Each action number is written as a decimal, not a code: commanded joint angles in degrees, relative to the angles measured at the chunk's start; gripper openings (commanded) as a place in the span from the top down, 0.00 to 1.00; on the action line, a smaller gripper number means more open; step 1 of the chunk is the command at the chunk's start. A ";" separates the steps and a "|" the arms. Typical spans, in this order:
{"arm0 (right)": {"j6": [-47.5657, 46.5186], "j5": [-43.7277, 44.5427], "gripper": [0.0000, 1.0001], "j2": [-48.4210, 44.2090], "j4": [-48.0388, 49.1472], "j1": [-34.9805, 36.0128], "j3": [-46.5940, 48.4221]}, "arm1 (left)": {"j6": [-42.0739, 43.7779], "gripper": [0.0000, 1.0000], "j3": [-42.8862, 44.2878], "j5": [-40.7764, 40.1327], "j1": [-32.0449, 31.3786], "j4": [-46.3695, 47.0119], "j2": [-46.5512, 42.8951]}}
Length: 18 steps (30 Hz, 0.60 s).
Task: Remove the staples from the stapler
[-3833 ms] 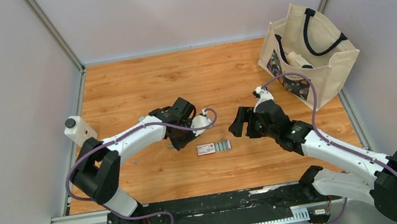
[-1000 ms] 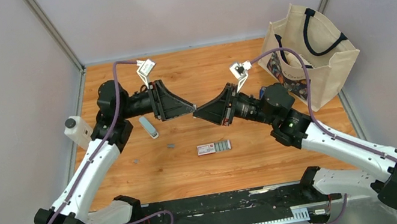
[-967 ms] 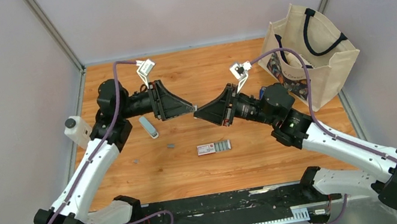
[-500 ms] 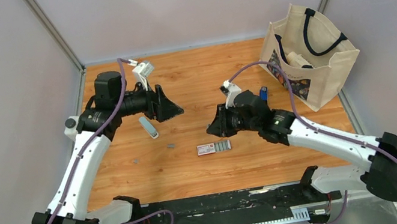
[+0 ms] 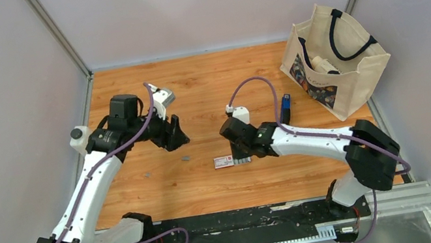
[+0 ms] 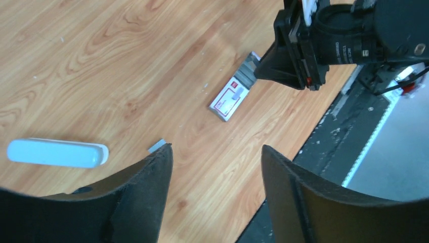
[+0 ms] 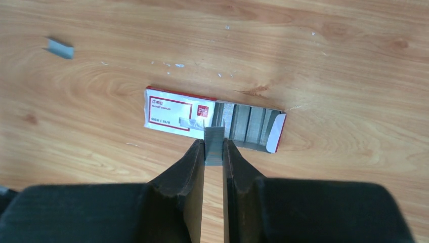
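Observation:
The dark-blue stapler point(image 5: 286, 108) lies on the table near the bag, behind my right arm and away from both grippers. My right gripper point(image 7: 214, 144) is low over the open pink-and-white box point(image 7: 174, 114) and shut on a short grey strip of staples point(image 7: 214, 132). More staples point(image 7: 248, 124) lie in the box's open end. In the top view the right gripper point(image 5: 240, 155) stands at the box point(image 5: 224, 161). My left gripper point(image 6: 216, 148) is open and holds nothing, left of the box point(image 6: 230, 100); in the top view this left gripper point(image 5: 175, 138) hangs above the table.
A pale-blue bar point(image 6: 55, 153) lies under the left gripper. Beside it lies a loose staple piece point(image 6: 157, 146), also in the right wrist view as a grey staple piece point(image 7: 58, 48). A canvas tote bag point(image 5: 336, 68) stands at the back right. A white bottle point(image 5: 78, 139) sits at the left edge.
A second ago both grippers met high above the table. The right arm has since swung down to the box with the strip. The left arm has pulled back left and lowered.

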 commanded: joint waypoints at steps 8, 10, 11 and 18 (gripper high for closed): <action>5.40 14.35 1.00 9.69 -6.82 8.17 8.33 | 1.21 0.72 -0.40 -5.21 1.76 -1.78 -1.00; 5.49 14.43 1.00 9.78 -6.11 8.34 7.98 | 1.55 0.73 -0.66 -3.63 1.85 -2.22 -0.73; 5.57 14.35 1.00 9.78 -5.68 8.34 7.71 | 1.82 0.73 -0.58 -3.27 1.85 -2.48 -0.47; 5.66 14.00 1.00 10.48 -4.36 8.52 6.04 | 1.74 0.20 0.83 -3.27 1.94 -4.95 2.34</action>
